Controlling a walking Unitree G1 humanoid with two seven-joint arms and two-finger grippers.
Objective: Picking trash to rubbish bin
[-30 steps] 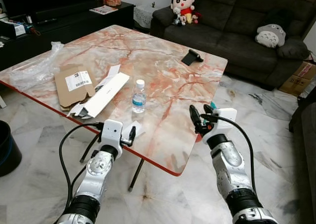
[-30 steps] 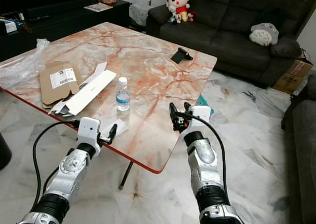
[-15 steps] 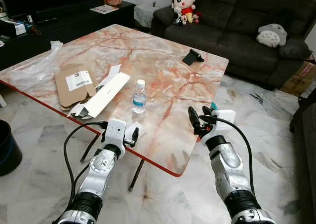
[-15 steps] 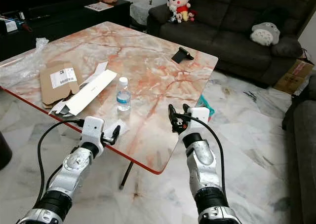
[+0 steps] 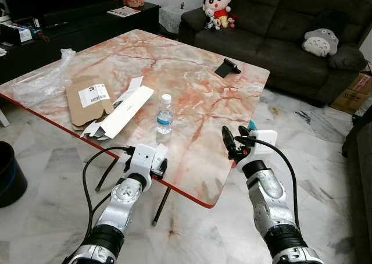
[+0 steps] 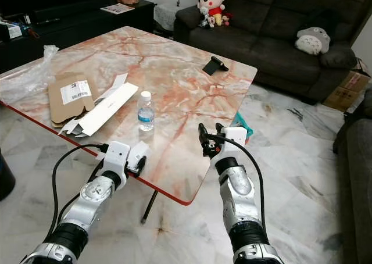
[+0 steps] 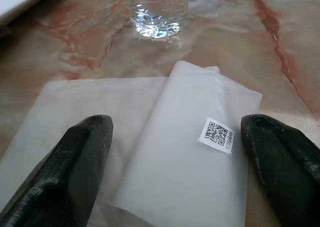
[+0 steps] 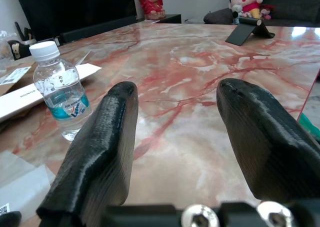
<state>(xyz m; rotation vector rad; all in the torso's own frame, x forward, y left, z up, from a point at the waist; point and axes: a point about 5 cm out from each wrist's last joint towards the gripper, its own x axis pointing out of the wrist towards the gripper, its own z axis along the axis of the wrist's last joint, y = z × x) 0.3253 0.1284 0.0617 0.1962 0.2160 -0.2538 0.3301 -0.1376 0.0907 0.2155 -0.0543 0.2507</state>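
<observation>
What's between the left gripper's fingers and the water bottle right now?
Folded white paper with a QR sticker under the left gripper, then bare marble table up to the water bottle, per the left wrist view.

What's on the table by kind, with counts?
Water bottle: 1
Flattened cardboard: 1
Long white box: 1
Clear plastic bag: 1
White paper packet: 1
Black phone stand: 1
Total: 6

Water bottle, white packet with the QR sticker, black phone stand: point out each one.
water bottle (image 5: pixel 164 115), left eye view, on its label.
white packet (image 7: pixel 195 152), left wrist view, on its folded top layer.
black phone stand (image 5: pixel 225 67), left eye view, on its sloped face.
</observation>
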